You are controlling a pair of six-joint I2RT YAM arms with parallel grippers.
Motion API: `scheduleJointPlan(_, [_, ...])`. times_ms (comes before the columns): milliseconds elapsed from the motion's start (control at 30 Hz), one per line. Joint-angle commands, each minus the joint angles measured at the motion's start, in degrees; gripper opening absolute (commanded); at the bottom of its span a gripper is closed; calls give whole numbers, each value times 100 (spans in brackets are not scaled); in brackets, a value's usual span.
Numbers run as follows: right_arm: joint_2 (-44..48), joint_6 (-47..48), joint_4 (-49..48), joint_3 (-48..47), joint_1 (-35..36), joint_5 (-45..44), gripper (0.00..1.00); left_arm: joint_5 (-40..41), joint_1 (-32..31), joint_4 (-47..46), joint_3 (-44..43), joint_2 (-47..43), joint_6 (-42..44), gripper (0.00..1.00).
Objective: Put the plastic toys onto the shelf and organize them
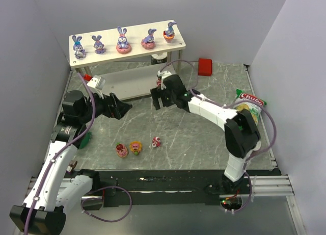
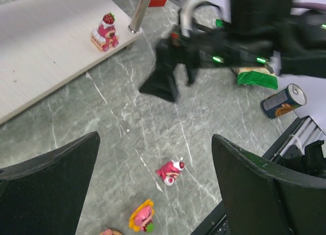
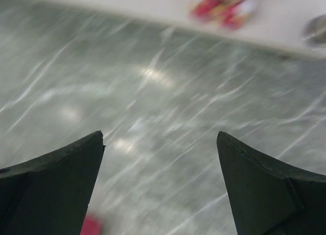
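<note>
Standing atop the shelf are five bunnies, with one sweet on its lower board. Three sweets lie at six o'clock. The left gripper and right gripper have their jaws spread, empty.

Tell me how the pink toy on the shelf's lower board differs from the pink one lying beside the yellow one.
The shelf toy stands upright on the lower board; the table toy lies tipped over on the grey table. The shelf toy has a strawberry on top; the table toy shows none clearly. Both are small and mostly pink.
</note>
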State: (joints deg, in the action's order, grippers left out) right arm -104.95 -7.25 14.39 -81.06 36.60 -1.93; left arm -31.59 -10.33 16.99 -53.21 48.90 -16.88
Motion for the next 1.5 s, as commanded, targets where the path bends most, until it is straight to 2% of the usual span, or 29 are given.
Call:
scheduleJointPlan(0, [975, -163, 143, 755, 426, 1036, 97, 66, -22, -302, 109, -135, -192, 97])
scheduleJointPlan(67, [1264, -172, 178, 1038, 680, 1317, 95, 74, -22, -389, 197, -162, -271, 96])
scheduleJointPlan(233, [1503, -846, 476, 1523, 1156, 951, 93, 188, -22, -530, 373, -232, -561, 96])
scheduleJointPlan(267, [1442, -1066, 860, 1479, 1200, 497, 93, 241, -22, -522, 390, -250, -614, 96])
scheduleJointPlan(300, [1381, -1730, 1116, 1305, 1270, 310, 93, 320, -22, -504, 408, -259, -658, 97])
scheduleJointPlan(367, [1162, -2227, 1852, 954, 1288, 141, 91, 522, -39, -434, 425, -267, -772, 96])
scheduleJointPlan(400, [1091, -2698, 2170, 777, 1367, -494, 91, 575, -48, -408, 434, -267, -799, 96])
scheduleJointPlan(433, [1038, -2860, 2373, 654, 1428, -657, 93, 697, -57, -381, 452, -267, -860, 96])
scheduleJointPlan(667, [1126, -4196, 2305, 706, 1692, -905, 94, 1251, -215, -30, 356, -162, -948, 97])
scheduleJointPlan(833, [810, -5154, 2568, 433, 2254, -1668, 93, 1463, -426, 85, 329, -83, -1036, 96])
scheduleJointPlan(867, [652, -5286, 2656, 302, 2473, -2035, 93, 1454, -452, 67, 346, -100, -1062, 96])
scheduleJointPlan(1000, [133, -6076, 3130, 3, 2764, -2408, 92, 1489, -488, 41, 548, -232, -1168, 97])
scheduleJointPlan(1167, [-272, -6561, 3491, 19, 2870, -2408, 89, 1700, -488, 400, 601, -434, -1185, 97])
scheduleJointPlan(1467, [-562, -6825, 3342, 178, 2897, -2636, 87, 1771, -488, 630, 759, -584, -1273, 97])
